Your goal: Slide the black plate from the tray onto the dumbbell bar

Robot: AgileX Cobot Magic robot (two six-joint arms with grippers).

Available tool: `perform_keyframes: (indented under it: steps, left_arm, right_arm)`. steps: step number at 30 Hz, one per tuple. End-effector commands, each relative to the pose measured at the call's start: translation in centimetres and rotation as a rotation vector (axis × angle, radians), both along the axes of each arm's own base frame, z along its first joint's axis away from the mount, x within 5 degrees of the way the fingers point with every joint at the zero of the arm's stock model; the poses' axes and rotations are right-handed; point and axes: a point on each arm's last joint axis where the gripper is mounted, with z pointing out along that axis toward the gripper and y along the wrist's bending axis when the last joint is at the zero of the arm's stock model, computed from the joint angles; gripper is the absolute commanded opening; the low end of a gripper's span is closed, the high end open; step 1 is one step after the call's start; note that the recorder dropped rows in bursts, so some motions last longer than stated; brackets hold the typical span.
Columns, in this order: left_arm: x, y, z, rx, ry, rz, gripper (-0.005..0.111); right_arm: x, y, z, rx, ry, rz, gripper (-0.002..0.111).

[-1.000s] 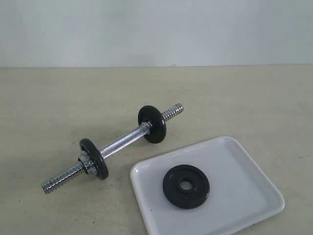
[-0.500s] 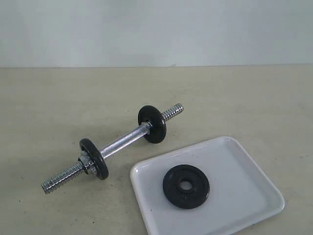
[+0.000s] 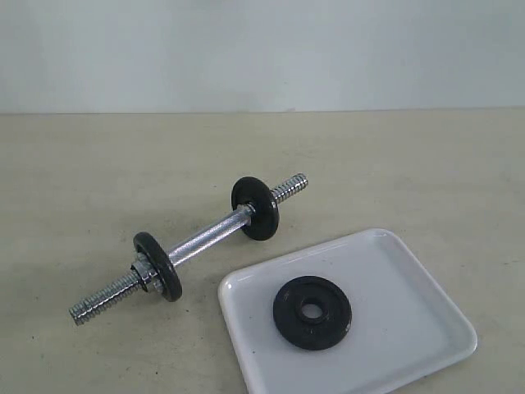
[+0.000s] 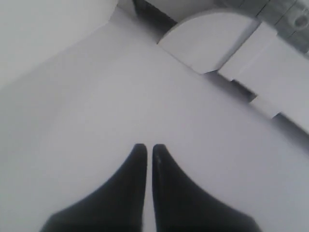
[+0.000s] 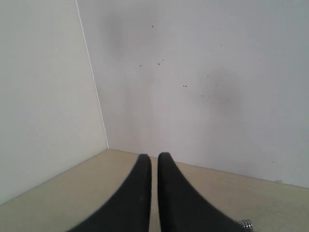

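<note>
Black plate (image 3: 312, 313) lying flat on the white tray (image 3: 410, 328), next to the dumbbell bar (image 3: 209, 235) on a beige table (image 3: 410, 156).

Only the exterior view shows the plate and the tray. The bar lies diagonally, near the tray but not touching it (two black discs (image 3: 255, 208) are threaded on it). Only the wrist views show the left gripper (image 4: 145, 150) and right gripper (image 5: 154, 158), each with its fingers nearly touching and gripping nothing.
</note>
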Motion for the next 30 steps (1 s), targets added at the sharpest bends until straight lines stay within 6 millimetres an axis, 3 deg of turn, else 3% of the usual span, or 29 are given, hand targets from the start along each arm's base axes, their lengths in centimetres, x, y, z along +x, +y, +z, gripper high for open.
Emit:
perform_keyframes:
  steps: [1,10,13,18,22,30]
  left_arm:
    - [0.0,-1.2,-0.1,0.071,-0.004,-0.238,0.004]
    - [0.0,-2.2,-0.2,0.142,0.017,-0.370,0.004]
    - [-0.1,-3.3,-0.1,0.279,0.038,-0.353,0.004]
    - [0.8,-5.5,0.5,0.544,0.260,-0.318,0.004]
    - [1.5,-5.6,1.6,0.566,0.493,-0.305,0.004]
    - [0.8,-5.0,4.5,0.581,0.626,-0.142,0.004]
  right_arm:
    - [0.2,0.1,-0.4,-0.018,0.012,0.005,0.003]
    - [2.1,0.4,-3.8,-0.011,0.149,0.016,0.003]
    - [2.5,0.5,-4.6,0.002,0.184,0.014,0.003]
    - [2.8,0.5,-5.3,-0.010,0.208,0.015,0.003]
    - [2.8,0.5,-5.3,-0.012,0.206,0.013,0.003]
    - [2.8,0.5,-5.3,-0.014,0.204,0.013,0.003]
